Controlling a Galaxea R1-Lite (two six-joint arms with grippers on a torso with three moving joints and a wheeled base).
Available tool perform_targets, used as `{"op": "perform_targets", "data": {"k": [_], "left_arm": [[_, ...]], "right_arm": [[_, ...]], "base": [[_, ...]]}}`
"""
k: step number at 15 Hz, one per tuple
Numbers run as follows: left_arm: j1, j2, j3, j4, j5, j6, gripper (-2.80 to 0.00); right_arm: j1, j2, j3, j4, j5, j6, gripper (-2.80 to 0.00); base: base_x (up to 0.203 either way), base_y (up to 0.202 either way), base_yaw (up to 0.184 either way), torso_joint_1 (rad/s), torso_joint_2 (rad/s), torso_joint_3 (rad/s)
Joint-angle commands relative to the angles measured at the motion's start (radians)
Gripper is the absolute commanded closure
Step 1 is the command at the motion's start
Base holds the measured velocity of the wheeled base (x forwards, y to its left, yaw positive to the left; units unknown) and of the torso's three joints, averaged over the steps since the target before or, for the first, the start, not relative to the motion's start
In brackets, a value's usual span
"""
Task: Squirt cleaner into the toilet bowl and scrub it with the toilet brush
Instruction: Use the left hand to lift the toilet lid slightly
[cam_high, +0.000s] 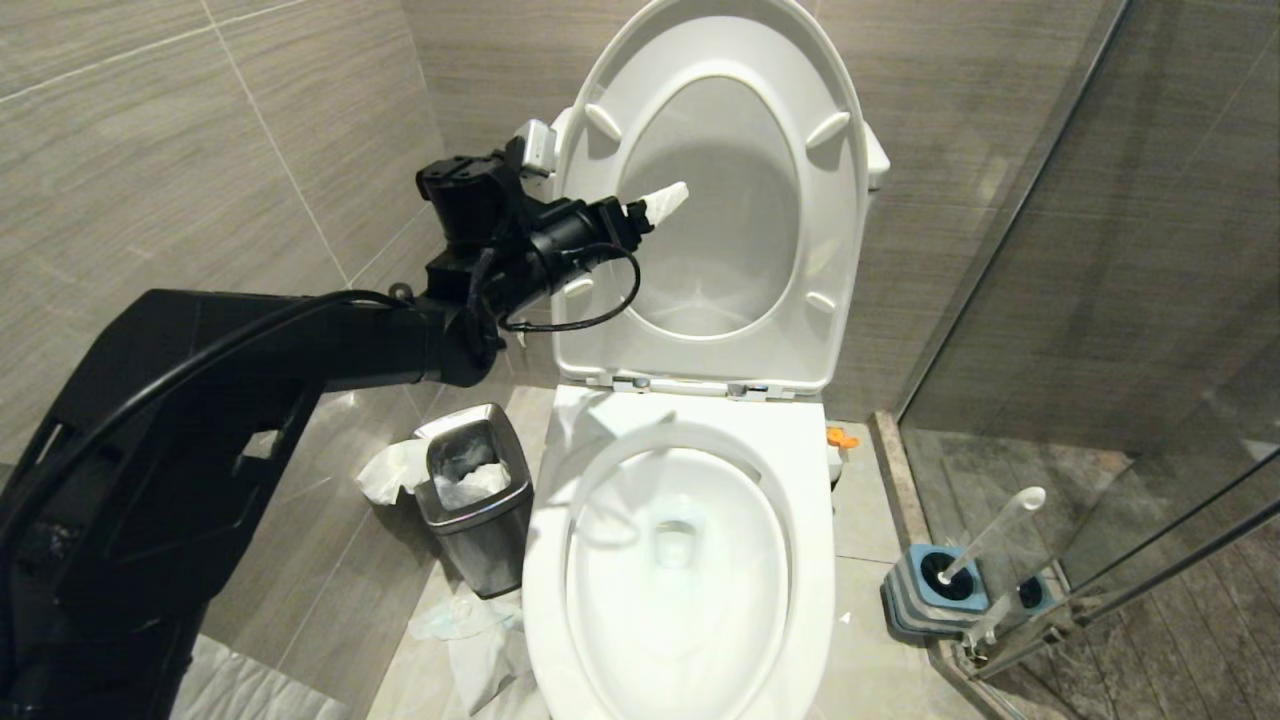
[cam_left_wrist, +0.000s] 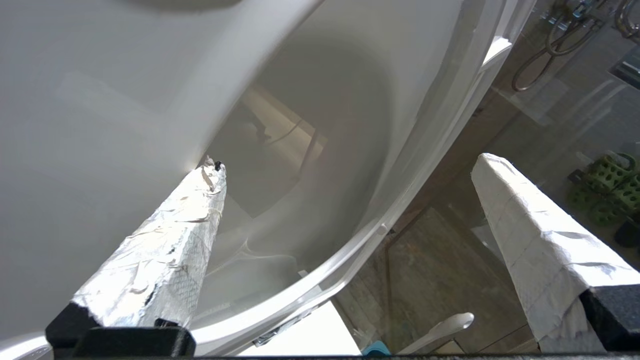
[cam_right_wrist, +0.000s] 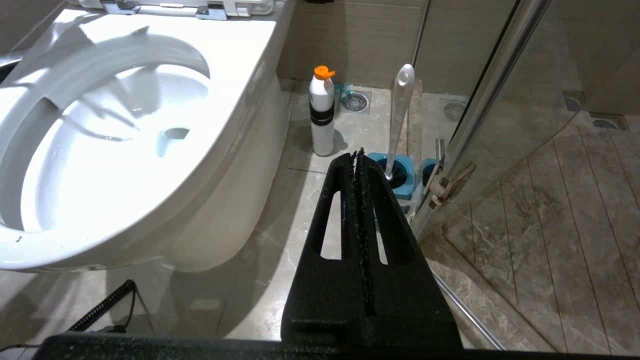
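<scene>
beside the toilet's left side, a steel waste bin (cam_high: 478, 500) stuffed with paper. above it, left gripper (cam_high: 660, 205) spread wide and empty, up against the raised seat and lid (cam_high: 835, 250); risk of knocking the lid shut over the toilet bowl (cam_high: 680, 560). on the floor right of the bowl, an orange-capped bottle (cam_right_wrist: 321, 112), then the toilet brush (cam_high: 990, 535) upright in its holder (cam_high: 930, 590), untouched. right gripper (cam_right_wrist: 360, 155) pressed closed, idle; a clumsy reach could topple the bottle.

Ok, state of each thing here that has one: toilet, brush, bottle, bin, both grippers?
toilet seat and lid: raised upright.
toilet bowl: uncovered, water looks clear, no blue tint.
toilet brush: standing in its holder, untouched.
cleaner bottle: upright on the floor, orange cap on.
waste bin: open, paper inside.
left gripper: open, empty, by the raised seat.
right gripper: shut, empty.
</scene>
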Motion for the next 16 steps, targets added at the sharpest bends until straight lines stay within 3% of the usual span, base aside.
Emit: {"op": "perform_targets", "data": {"k": [1,16], "left_arm": [[0.005,0.01,0.0,-0.004,-0.002,-0.004,-2.8],[0.051,-0.006,0.008,0.019,-0.06,-0.06,-2.8]], "right_arm": [[0.0,0.0,0.0,0.0,0.0,0.0,0.0],[0.0,0.0,0.0,0.0,0.0,0.0,0.0]], "base": [[0.0,0.0,0.0,0.0,0.0,0.0],[0.0,0.0,0.0,0.0,0.0,0.0]]}}
